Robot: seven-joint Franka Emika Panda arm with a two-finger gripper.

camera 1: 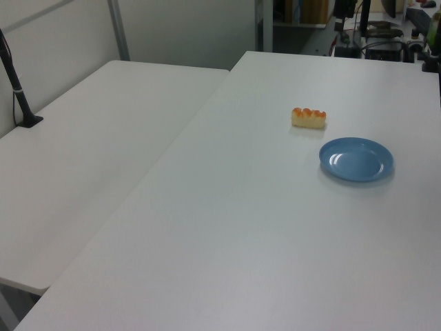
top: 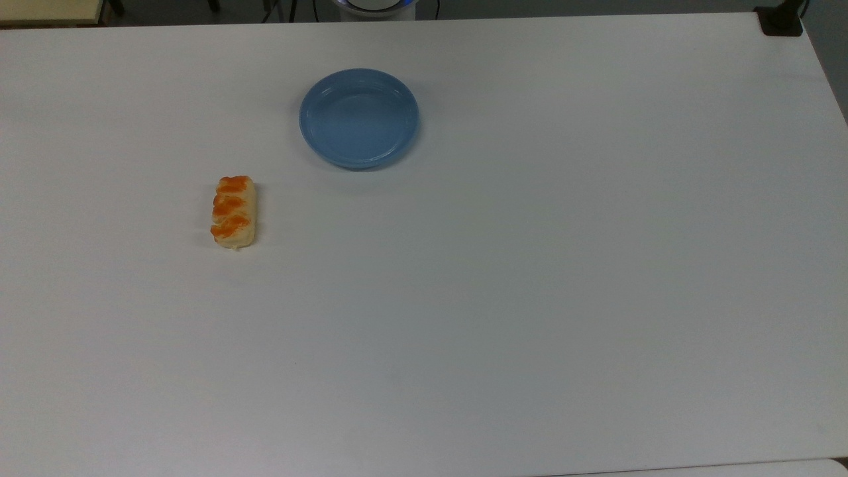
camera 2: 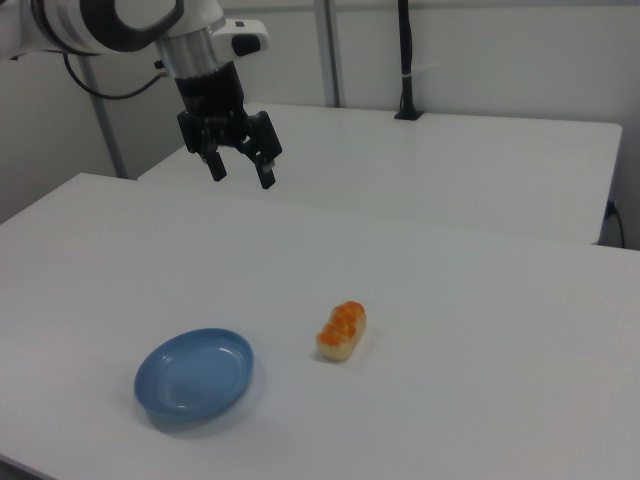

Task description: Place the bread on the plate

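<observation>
The bread (camera 2: 341,331) lies on the table (camera 2: 480,330), apart from the plate (camera 2: 194,376). The gripper (camera 2: 241,169) is held high, fingers spread, likely ready for descent.

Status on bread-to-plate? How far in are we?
Done: nothing visible yet. The bread lies on the table, apart from the plate, which holds nothing.
In hand: nothing. In the right view the pincer hangs open above the table, up and to the right view's left of the bread, touching neither item.
Left: reach the bread, grasp, lift, carry and set it on the plate.
</observation>
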